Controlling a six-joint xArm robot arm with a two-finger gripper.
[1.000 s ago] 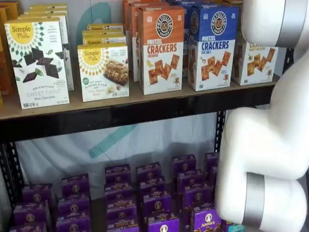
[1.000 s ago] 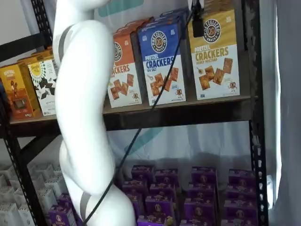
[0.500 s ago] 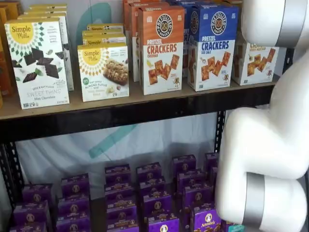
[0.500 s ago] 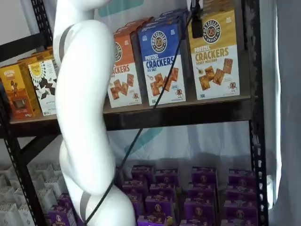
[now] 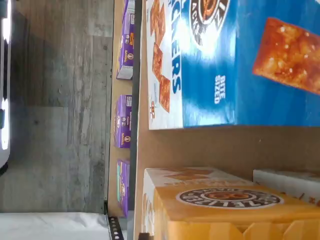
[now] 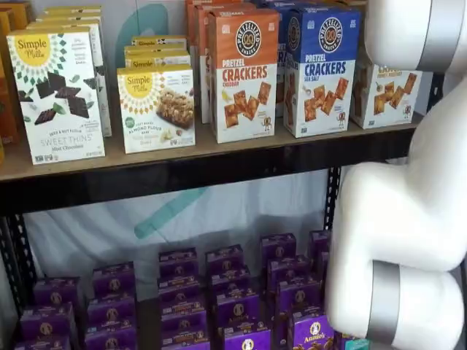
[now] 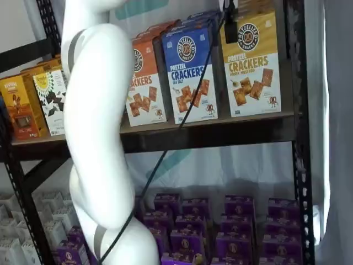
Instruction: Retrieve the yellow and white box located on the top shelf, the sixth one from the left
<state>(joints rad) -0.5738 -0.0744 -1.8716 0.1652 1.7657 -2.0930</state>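
Hanging fingers (image 7: 230, 25), seemingly edge-on, gap unreadable.

The arm (image 6: 408, 219) is built of thick, rounded segments in glossy white, smooth and free of visible markings or screws. In both shelf views a brushed silver-grey band rings the joints: one band (image 6: 385, 302) sits low on the bulbous lower segment, and another (image 6: 441, 33) wraps the upper segment. In a shelf view the arm (image 7: 99, 127) appears as a tall white column with a narrow grey band (image 7: 74, 47) high up and another (image 7: 99, 240) lower down. A thin black cable (image 7: 176, 132) runs alongside it up to a small black part (image 7: 230, 27); whether that is the end effector cannot be told.
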